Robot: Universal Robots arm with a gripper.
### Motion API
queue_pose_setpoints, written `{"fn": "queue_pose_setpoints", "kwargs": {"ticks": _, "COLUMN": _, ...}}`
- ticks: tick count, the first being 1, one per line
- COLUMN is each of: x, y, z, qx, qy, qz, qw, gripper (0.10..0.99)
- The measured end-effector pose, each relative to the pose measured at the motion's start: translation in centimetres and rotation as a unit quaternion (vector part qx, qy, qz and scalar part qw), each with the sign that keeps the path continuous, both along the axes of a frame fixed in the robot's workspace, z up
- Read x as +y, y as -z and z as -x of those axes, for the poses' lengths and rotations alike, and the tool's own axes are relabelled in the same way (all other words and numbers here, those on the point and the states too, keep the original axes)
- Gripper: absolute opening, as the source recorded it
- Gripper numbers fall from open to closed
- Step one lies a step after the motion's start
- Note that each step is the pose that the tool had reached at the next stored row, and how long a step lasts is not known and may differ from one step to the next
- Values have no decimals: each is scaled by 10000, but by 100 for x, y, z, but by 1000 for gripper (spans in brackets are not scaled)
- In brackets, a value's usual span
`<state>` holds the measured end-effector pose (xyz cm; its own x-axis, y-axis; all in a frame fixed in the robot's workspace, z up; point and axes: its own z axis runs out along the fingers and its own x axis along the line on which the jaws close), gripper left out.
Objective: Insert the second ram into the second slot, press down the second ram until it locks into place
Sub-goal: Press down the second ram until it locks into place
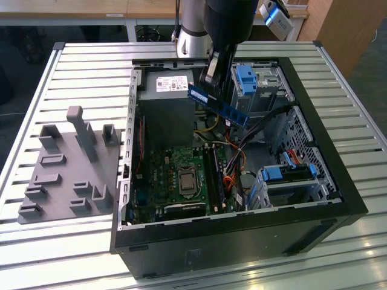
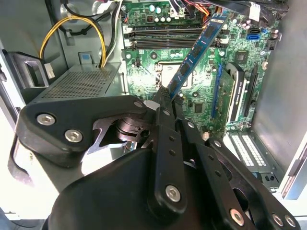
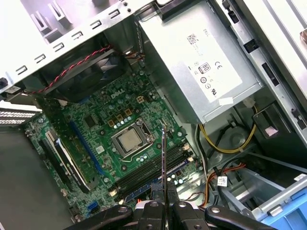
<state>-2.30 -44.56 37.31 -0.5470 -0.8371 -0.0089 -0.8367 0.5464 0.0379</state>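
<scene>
My gripper is shut on the middle of the second ram, a long blue stick that hangs in the air, tilted, over the open computer case. In the second wrist view the ram slants away from the closed fingers across the green motherboard. In the first wrist view it shows edge-on as a thin line above the gripper. The black memory slots lie beside the processor socket, well below the stick. Which one is the second slot I cannot tell.
The grey power supply with yellow cables sits close beside the ram. Blue drive cages and cable bundles crowd the case at the exterior view's right. A grey holder block stands on the slatted table.
</scene>
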Motion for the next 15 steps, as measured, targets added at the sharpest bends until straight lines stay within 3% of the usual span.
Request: {"fn": "queue_pose_setpoints", "kwargs": {"ticks": 15, "x": 0, "y": 0, "z": 0, "qx": 0, "qy": 144, "qz": 0, "qw": 9999, "gripper": 137}}
